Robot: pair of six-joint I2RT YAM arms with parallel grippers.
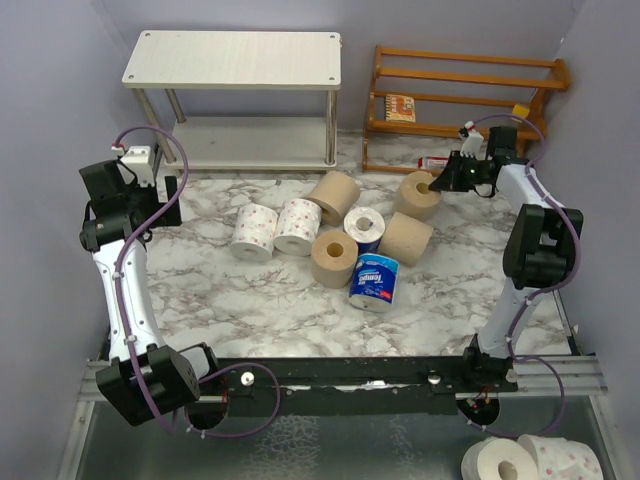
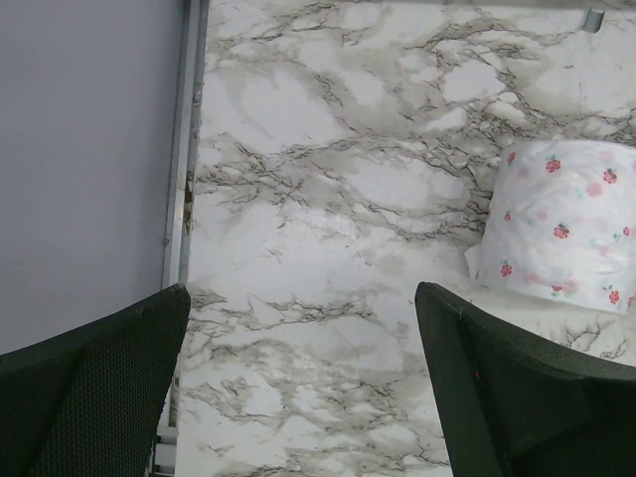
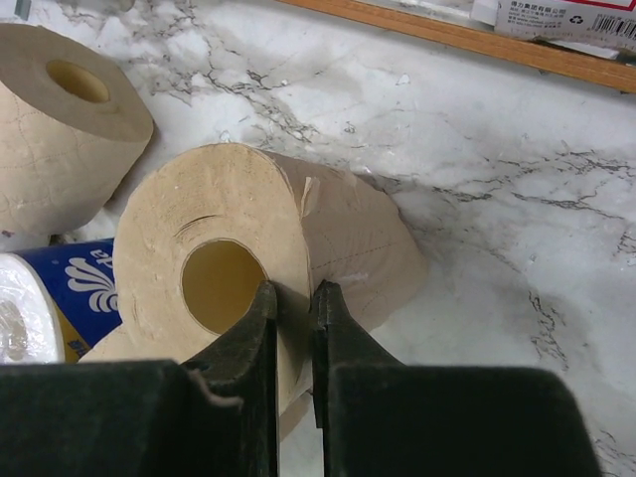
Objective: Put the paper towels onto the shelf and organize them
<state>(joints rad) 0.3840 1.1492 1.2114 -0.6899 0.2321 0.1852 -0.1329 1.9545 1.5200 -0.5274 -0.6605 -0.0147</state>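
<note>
A grey-veined marble tabletop (image 1: 200, 290) fills the cell, closed in by pale lilac walls (image 1: 60, 60) at the left, back and right. A black rail (image 1: 340, 378) along its near edge carries the arm bases. At the back left stands the white shelf (image 1: 232, 58); at the back right is an orange-brown wooden rack (image 1: 470, 58). The paper towels (image 1: 334, 258) lie clustered mid-table in front of both, none on the shelf. Two pink-dotted rolls (image 1: 255, 231) touch each other at the left of the cluster, two blue-wrapped rolls (image 1: 375, 281) sit in its middle and near side, and tan ones lie around them. The right gripper (image 3: 293, 298) is clamped on the wall of the rightmost tan roll (image 3: 229, 194), one finger inside the hollow core and the other outside. That roll stands on its end on the marble near the rack. The left gripper (image 2: 303, 293) hangs over bare marble near the left wall, fingers spread wide, gripping nothing. One pink-dotted roll lies to its right, apart from it and cut off by the edge of the left wrist view. In the right wrist view a blue wrapper and a second tan roll run off the left edge. A printed package (image 3: 566, 15) by the rack is cropped at the top, its lettering too small to read. From above, the left fingers are hard to pick out against the arm. Below the table's near right corner, two further rolls (image 1: 495, 462) are cropped by the frame.
</note>
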